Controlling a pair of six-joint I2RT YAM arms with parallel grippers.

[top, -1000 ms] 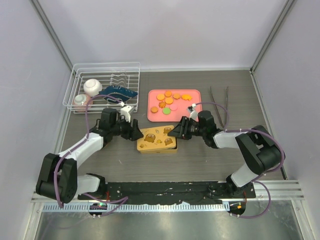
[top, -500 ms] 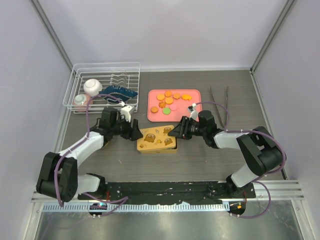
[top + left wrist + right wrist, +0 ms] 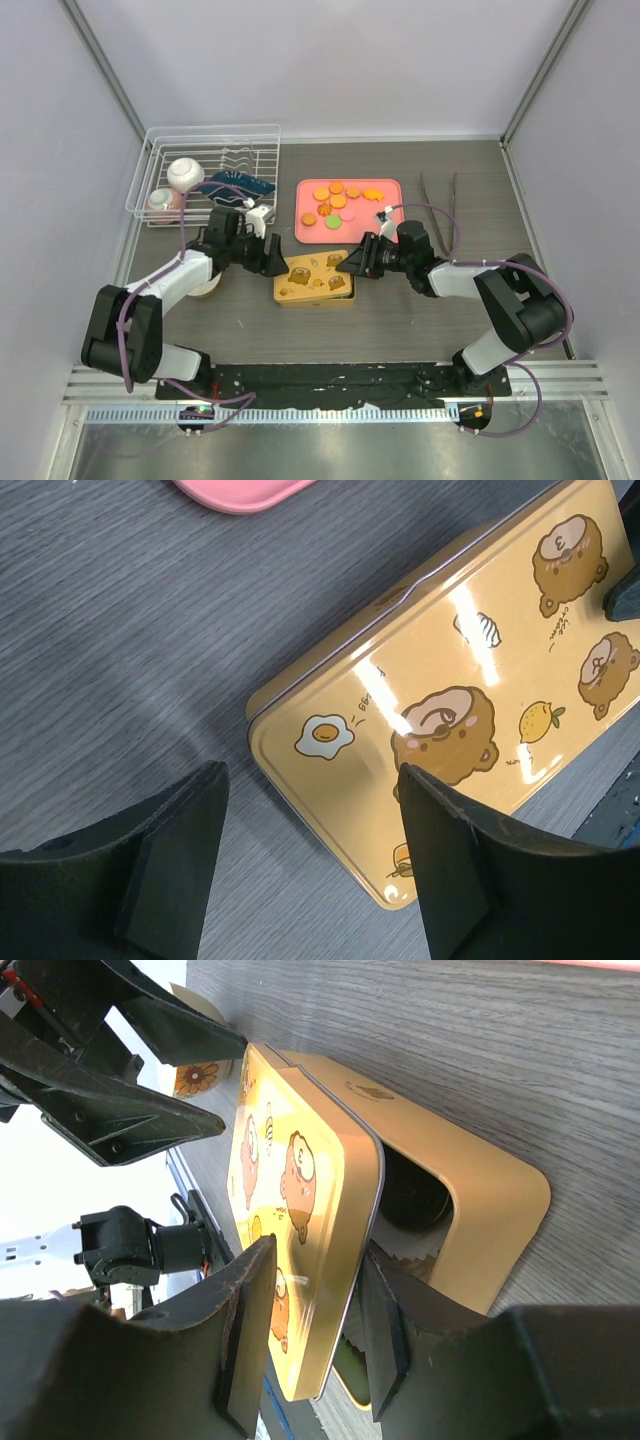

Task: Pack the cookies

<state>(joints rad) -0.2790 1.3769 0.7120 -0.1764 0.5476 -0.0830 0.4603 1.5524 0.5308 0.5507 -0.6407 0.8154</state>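
Several cookies, mostly orange with one green and one pale, lie on the pink tray. The gold tin sits in front of the tray, its bear-printed lid tilted up off the base at the right end. My right gripper is shut on that lid edge, one finger above it and one beneath. Inside the tin I see a dark cookie, a green one and a fluted paper cup. My left gripper is open over the tin's left corner, not touching it.
A white wire rack with bowls and a dark blue item stands at the back left. Long tweezers lie right of the tray. A cream cup with a flower print stands by the left arm.
My left gripper has opened wider and moved slightly to the right, over the tin's left end. The right gripper and the raised lid have not moved.
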